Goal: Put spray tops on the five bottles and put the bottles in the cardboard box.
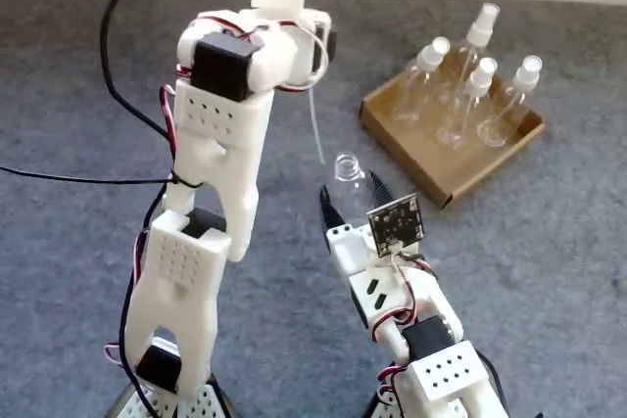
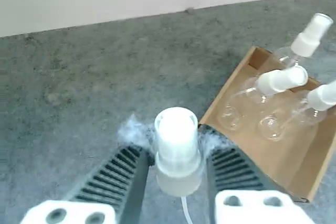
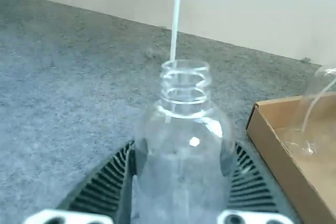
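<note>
We see the left gripper (image 2: 176, 141) with its fingers (image 2: 126, 174) pinching a white spray top (image 2: 177, 153) by its collar. The cap faces the camera, low in the middle of the left wrist frame. From that top a thin dip tube (image 1: 315, 124) hangs down through the centre of the high view. Its lower end sits just beside the rim of an open, clear bottle (image 1: 348, 171), and the tip is not inside the neck. The right gripper (image 1: 353, 198) clamps that bottle upright between its dark fingers (image 3: 113, 182), just below the middle of the high frame. The bottle has no top on. In the upper right of the high view lies the cardboard box (image 1: 404, 156), close beside the held bottle. Four bottles with spray tops (image 1: 423, 70) lie tilted inside it, their white tops pointing toward the frame's top. Box and arms rest on a grey carpeted worktop (image 1: 549, 271).
</note>
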`<action>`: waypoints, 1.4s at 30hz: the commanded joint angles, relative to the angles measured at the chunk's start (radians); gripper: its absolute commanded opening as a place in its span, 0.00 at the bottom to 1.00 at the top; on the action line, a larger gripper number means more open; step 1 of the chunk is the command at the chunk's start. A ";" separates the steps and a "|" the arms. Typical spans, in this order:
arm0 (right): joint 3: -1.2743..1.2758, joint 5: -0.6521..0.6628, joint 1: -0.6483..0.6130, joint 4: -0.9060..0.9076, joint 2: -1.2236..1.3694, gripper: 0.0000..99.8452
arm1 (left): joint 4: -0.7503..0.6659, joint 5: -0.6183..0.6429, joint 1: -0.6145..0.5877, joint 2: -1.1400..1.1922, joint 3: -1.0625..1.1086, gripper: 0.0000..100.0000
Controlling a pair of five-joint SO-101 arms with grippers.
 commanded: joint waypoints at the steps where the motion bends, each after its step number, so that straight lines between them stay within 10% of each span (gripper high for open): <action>1: 0.157 0.000 -0.004 -0.028 -0.012 0.13 | 0.005 -0.023 0.051 -0.134 -0.041 0.08; 24: 0.157 0.000 -0.002 -0.027 -0.008 0.13 | 0.009 -0.025 0.202 -0.460 -0.035 0.01; 42: 0.157 0.000 -0.002 -0.025 -0.007 0.13 | 0.008 -0.025 0.173 -0.855 0.424 0.01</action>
